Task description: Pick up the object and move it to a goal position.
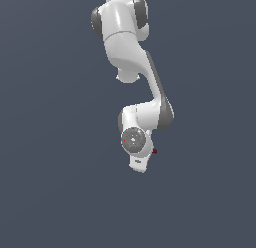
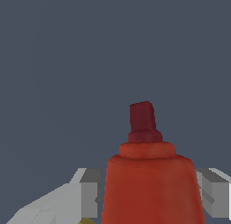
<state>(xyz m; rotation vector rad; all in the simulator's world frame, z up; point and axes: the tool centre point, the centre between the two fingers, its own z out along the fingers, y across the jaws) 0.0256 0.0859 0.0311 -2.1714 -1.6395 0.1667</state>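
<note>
**Red-orange object held between the gripper's fingers**

Red-orange object, a smooth bottle-like body with a stepped collar and a short dark red tip, fills the wrist view between the two pale grey fingers of the gripper, which press against its two sides. In the exterior view only the dark red tip peeks out at the right of the white hand, beneath the white jointed arm, above a plain dark grey-blue ground.
</note>
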